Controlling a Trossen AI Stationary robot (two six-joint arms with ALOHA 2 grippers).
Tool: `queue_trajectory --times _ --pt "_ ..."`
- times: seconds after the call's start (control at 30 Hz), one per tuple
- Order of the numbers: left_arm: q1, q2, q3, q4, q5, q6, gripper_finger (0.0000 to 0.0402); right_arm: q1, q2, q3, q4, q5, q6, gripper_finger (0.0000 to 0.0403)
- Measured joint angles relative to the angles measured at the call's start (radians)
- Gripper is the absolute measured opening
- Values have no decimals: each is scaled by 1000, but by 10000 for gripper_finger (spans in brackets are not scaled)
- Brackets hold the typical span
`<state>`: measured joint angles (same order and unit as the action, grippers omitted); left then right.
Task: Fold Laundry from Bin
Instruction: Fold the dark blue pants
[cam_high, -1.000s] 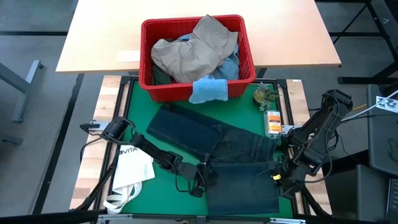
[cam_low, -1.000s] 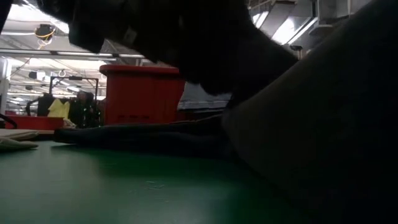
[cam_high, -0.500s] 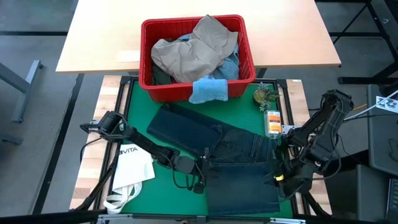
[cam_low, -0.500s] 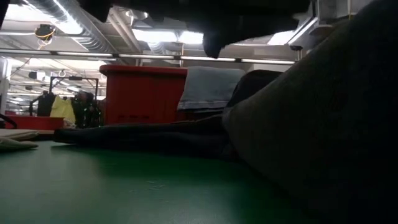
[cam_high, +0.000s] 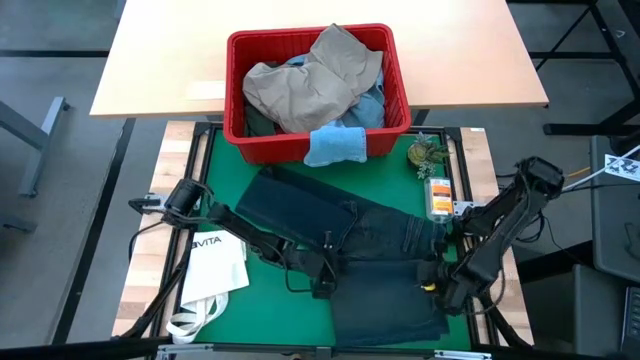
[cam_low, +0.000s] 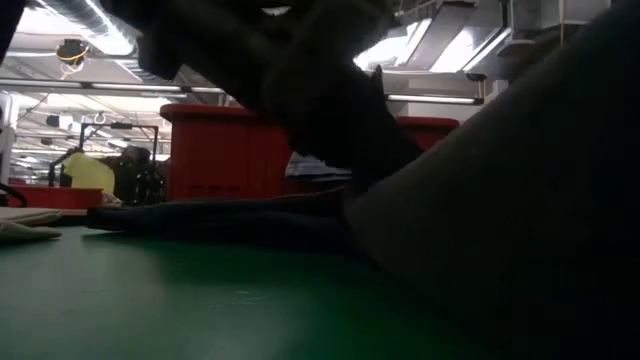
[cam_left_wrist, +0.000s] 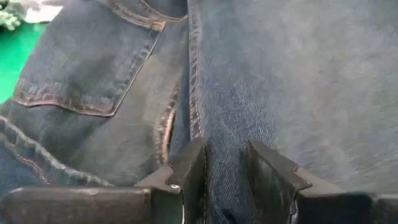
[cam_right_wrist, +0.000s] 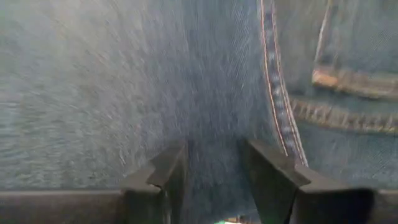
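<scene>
Workshop room with a green work mat and a pale wooden table

A green mat (cam_high: 228, 190) covers the near table, framed by black rails over light wood edging (cam_high: 140, 270). Beyond it stands a pale wooden tabletop (cam_high: 460, 60) on a grey floor (cam_high: 50, 140). Seen level, ceiling ducts (cam_low: 100, 30) and bright strip lights (cam_low: 470, 45) run overhead.

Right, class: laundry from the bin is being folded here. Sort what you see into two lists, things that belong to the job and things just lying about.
Belongs to the job:
- dark jeans on the green mat, both grippers open over them
- red bin
- tan garment in it
- light blue cloth over its rim
- left gripper
- right gripper

Just lying about:
- white tote bag
- small green item
- orange packet
</scene>
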<state>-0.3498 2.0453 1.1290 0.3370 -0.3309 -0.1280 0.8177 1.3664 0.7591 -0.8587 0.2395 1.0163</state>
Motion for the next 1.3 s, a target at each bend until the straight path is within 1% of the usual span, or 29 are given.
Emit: queue_trajectory --times 0.17,0.23,0.4,0.5,0.67,0.83,1.0,1.07,1.2,1.3 --pt "11 50 3 10 0 0 118 0 84 -66 139 -63 -6 154" --pt "11 64 3 6 0 0 118 0 105 -75 166 -84 -15 154" --pt "11 69 7 -56 -9 -1 118 -1 119 -76 157 -116 -19 154" --pt "10 69 7 -63 -29 0 118 -1 112 -76 149 -124 -27 154" --pt "9 58 5 -67 -30 4 118 -1 92 -73 137 -135 -29 154" --pt "7 -10 -6 -118 -35 10 118 1 54 -21 50 -155 -54 154" --pt "2 -106 -8 -120 -47 10 118 3 26 94 -112 -151 -58 154" --pt "-5 -138 -7 -105 -39 -1 118 3 25 136 -134 -141 -73 154" --pt "-32 -158 -6 -27 12 -66 118 3 25 192 -55 -122 -135 154" --pt "-62 -154 -5 58 49 -80 118 26 25 201 59 -46 -181 154"
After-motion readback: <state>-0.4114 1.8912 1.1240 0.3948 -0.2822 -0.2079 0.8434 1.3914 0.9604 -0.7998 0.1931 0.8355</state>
